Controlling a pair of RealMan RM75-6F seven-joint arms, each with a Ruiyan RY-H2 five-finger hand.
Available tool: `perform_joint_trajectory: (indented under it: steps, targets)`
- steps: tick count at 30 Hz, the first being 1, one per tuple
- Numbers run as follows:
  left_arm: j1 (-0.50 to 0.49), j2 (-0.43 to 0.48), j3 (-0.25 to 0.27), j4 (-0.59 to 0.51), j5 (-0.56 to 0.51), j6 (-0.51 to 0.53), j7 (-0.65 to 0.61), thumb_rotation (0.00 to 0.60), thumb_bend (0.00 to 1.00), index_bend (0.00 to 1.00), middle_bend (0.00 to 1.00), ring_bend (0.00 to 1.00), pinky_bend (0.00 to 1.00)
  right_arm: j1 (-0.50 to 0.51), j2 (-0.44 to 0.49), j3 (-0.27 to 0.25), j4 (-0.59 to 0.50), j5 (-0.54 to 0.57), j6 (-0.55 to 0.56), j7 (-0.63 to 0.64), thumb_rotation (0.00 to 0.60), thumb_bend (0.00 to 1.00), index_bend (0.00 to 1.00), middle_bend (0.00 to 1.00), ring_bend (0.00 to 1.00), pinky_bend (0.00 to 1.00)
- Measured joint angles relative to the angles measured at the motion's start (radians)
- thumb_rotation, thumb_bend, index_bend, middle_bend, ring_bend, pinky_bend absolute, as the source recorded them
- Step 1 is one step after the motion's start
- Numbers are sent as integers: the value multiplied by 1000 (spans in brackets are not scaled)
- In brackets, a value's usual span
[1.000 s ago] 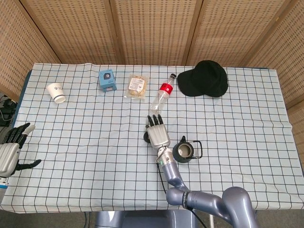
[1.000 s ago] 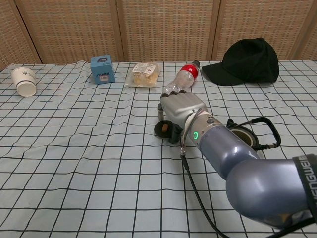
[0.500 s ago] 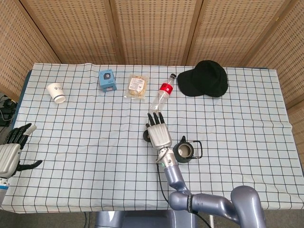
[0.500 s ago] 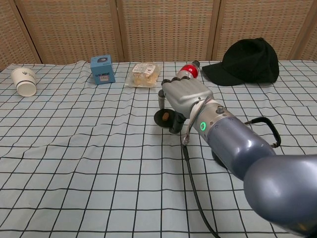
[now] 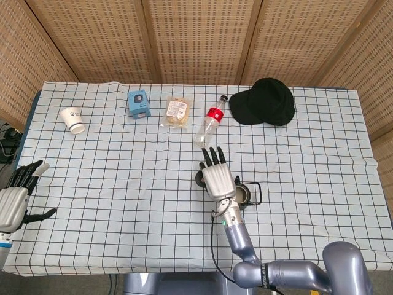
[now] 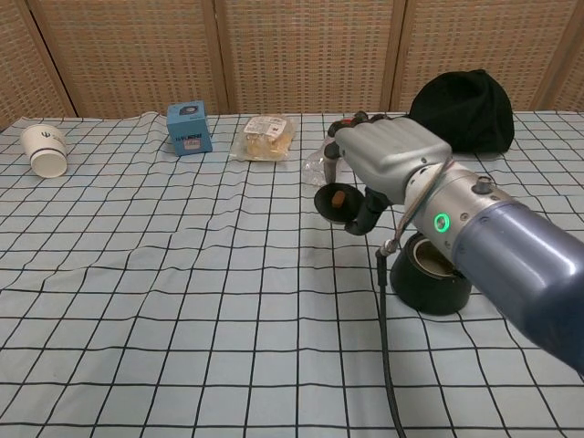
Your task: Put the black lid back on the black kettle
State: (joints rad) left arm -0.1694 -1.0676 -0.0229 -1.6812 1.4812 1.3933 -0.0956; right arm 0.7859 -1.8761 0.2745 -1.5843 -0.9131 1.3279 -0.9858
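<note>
Presently shown: the carry of the lid toward the kettle, not yet seated.

Risk: the lid appears held only at its edge beneath the palm, so it could slip or tilt out of the pinch; a tilted lid would likely catch on the kettle's rim rather than drop in.

Second risk: the right hand and forearm hang close over the kettle and its handle, so a low or hurried sideways pass could knock the kettle along the cloth.

Lid and fingers: the lid sits under the right hand, raised off the tabletop, its small brown knob facing the chest camera; the thumb presses it from below while the other fingers stretch forward above it.

Lid and kettle: the lid is just beside the kettle's open mouth, toward the robot's left and higher, not over it.

Right hand state: gripping the lid.

Left hand: at the tabletop's near left edge, fingers apart, holding nothing, well apart from the work.

Kettle: upright and open-topped, partly hidden by the right wrist in the head view.

Background: paper cup, blue box, snack packet, plastic bottle and black cap lie along the far side.
</note>
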Motion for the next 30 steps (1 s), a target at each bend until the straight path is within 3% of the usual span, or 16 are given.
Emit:
perform_joint_trajectory:
  steps: [12,30]
  targets:
    - [8,4,2,-10,13,12,4,600,106,0,0,0,0,-75,121,-62,-152,3,81,-58,600,427,506,126,0,0]
    - [8,-3,4,-13,19,6,24,600,106,0,0,0,0,-121,170,-102,-173,40,95,-57,600,428,525,126,0,0]
